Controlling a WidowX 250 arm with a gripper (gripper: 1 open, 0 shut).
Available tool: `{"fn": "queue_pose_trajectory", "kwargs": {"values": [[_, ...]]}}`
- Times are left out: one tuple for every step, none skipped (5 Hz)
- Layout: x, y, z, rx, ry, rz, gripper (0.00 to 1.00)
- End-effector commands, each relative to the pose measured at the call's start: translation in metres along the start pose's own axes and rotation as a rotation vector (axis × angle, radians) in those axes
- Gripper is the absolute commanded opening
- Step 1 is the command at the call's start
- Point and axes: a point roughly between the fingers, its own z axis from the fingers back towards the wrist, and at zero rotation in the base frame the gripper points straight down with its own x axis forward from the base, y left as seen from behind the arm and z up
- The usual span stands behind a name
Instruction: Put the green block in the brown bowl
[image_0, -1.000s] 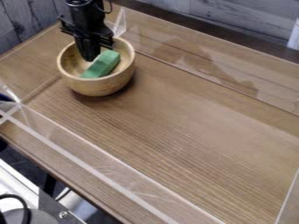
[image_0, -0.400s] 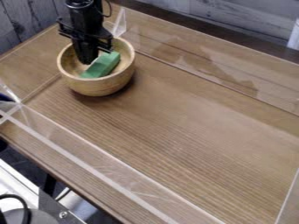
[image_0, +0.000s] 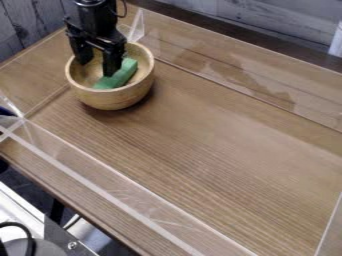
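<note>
One view is all we get, a camera looking down across the wooden table (image_0: 214, 140) from a corner, so that's the whole tour.

Up in the far left part of the shot sits the brown bowl (image_0: 91, 95), flat on the tabletop and fairly close to the table's far left corner. The green block (image_0: 122, 72) is inside it, leaning at an angle with its lower end down in the hollow and the upper end propped toward the right-hand wall. That tilt makes sense to me: the bar is a bit long for the curved bottom, so it can't lie flat.

Right above the bowl hangs the black gripper (image_0: 98, 55), pointing straight down. Its two fingers (image_0: 79, 51) are spread wide apart, and nothing is pinched between them. The block sits just beside the right finger, maybe brushing it, but I can't tell for sure from this angle. The fingertips dip to about rim level.

My read is the drop is basically done, since the block is resting in the bowl on its own. Lifting straight up looks like the safe exit, otherwise a finger could clip the block or the rim.
</note>
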Motion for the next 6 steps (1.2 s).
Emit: {"fn": "queue_pose_trajectory", "kwargs": {"values": [[0.013, 0.005, 0.038, 0.042, -0.068, -0.001, 1.0], [0.016, 0.003, 0.06, 0.048, -0.081, -0.004, 1.0], [0.022, -0.005, 0.093, 0.066, -0.106, -0.027, 1.0], [0.03, -0.034, 0.12, 0.01, -0.135, -0.05, 1.0], [0.026, -0.036, 0.102, -0.009, -0.123, -0.044, 0.0], [0.029, -0.02, 0.075, -0.001, -0.084, -0.047, 0.0]]}}
